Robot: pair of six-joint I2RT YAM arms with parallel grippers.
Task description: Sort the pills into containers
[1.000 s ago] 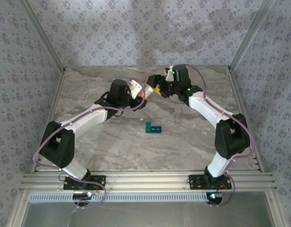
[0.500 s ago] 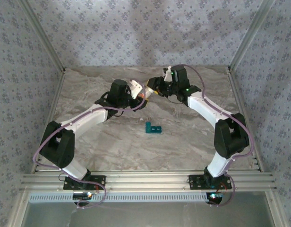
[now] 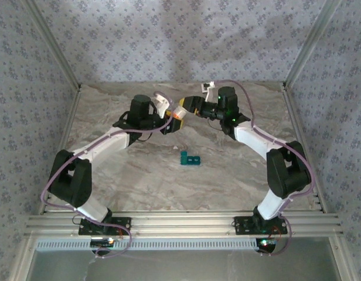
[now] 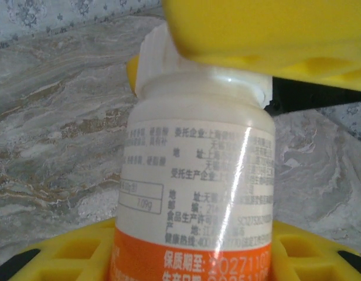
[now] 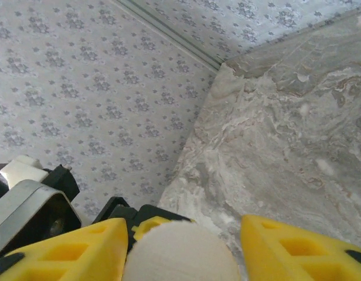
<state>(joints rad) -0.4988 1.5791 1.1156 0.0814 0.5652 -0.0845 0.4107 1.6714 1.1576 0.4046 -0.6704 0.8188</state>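
Bottle held up between my two grippers, teal containers lying apart on the table
From above, my left gripper (image 3: 172, 119) was closed on the white bottle (image 3: 178, 112) with the orange band, holding it over the far half of the marble table (image 3: 239, 175), and my right gripper (image 3: 191, 106) met its capped end head-on; the containers (image 3: 190, 158) sat on the table nearer my bases, between both arms and well apart from the bottle. In the left wrist view the bottle's printed label blocked much of the table, my yellow fingers (image 4: 63, 257) flanked its orange band, and a right finger (image 4: 268, 29) lay over the cap (image 4: 160, 52). In the right wrist view the cap's round top sat between my right fingers (image 5: 69, 252), just beside both; I could not tell whether they gripped it, with the patterned wall (image 5: 81, 76) behind
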